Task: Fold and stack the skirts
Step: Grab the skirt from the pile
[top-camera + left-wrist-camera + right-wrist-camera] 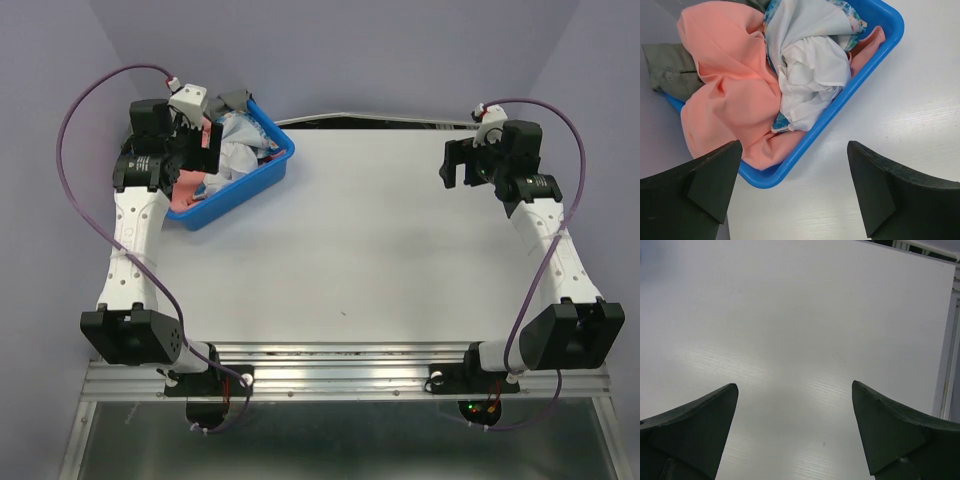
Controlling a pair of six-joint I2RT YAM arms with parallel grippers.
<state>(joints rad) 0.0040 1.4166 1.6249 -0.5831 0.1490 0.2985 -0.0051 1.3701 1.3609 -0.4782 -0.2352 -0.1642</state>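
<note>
Task not yet begun, I judge. Skirts lie crumpled in blue basket (867,75) at far-left of surface (790,315): salmon-pink skirt (725,90), flowered blue skirt (810,75) beside it, grey-green one too. Left fingers (700,190) wide above basket, holding nothing. Right fingers (695,425) wide, nothing held. All folding and stacking left.

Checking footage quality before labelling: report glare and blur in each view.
Top external: evenly lit, sharp across the table. Left wrist: streaky glare on the table beside the blue basket; left fingers near-black. Right wrist: broad sheen on the table; right fingers equally dark.
</note>
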